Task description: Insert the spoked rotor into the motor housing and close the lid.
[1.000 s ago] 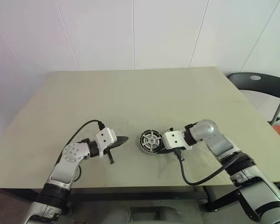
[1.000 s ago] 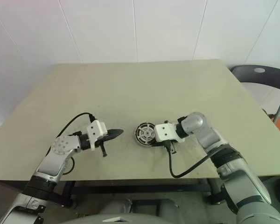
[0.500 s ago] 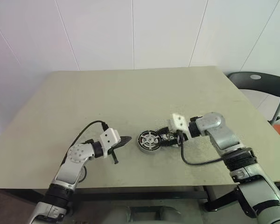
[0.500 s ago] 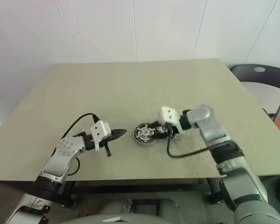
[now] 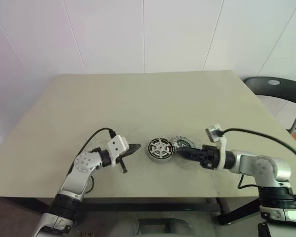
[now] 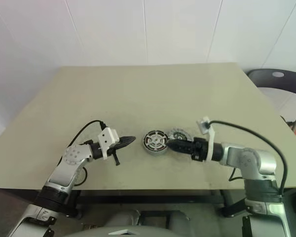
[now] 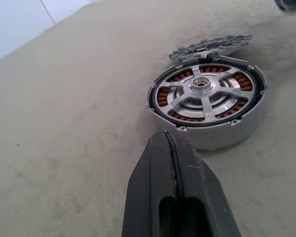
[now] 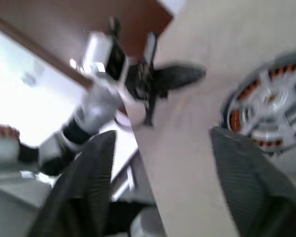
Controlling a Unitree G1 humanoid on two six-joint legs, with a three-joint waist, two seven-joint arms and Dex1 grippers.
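The motor housing (image 5: 160, 149), a silver-grey puck with copper windings and a silver hub (image 7: 201, 84), sits open-topped near the table's front middle. The grey lid lies tilted just behind and to the right of it, touching or nearly touching its rim (image 7: 212, 45). My right gripper (image 5: 180, 152) points left at the housing from close by, open, with nothing between its fingers (image 8: 96, 163). To the housing's left, my left gripper (image 5: 134, 147) is shut and empty, its tip (image 7: 166, 138) a short way from the shell. The spoked rotor is in the housing.
The beige table (image 5: 138, 98) stretches far back behind the parts. A dark chair (image 5: 278, 89) stands off its right edge. The right arm's black cable (image 5: 266, 138) loops above the table near the front right corner.
My right gripper has opened, rolled over and risen, uncovering the lid beside the housing. The left gripper has stayed put.
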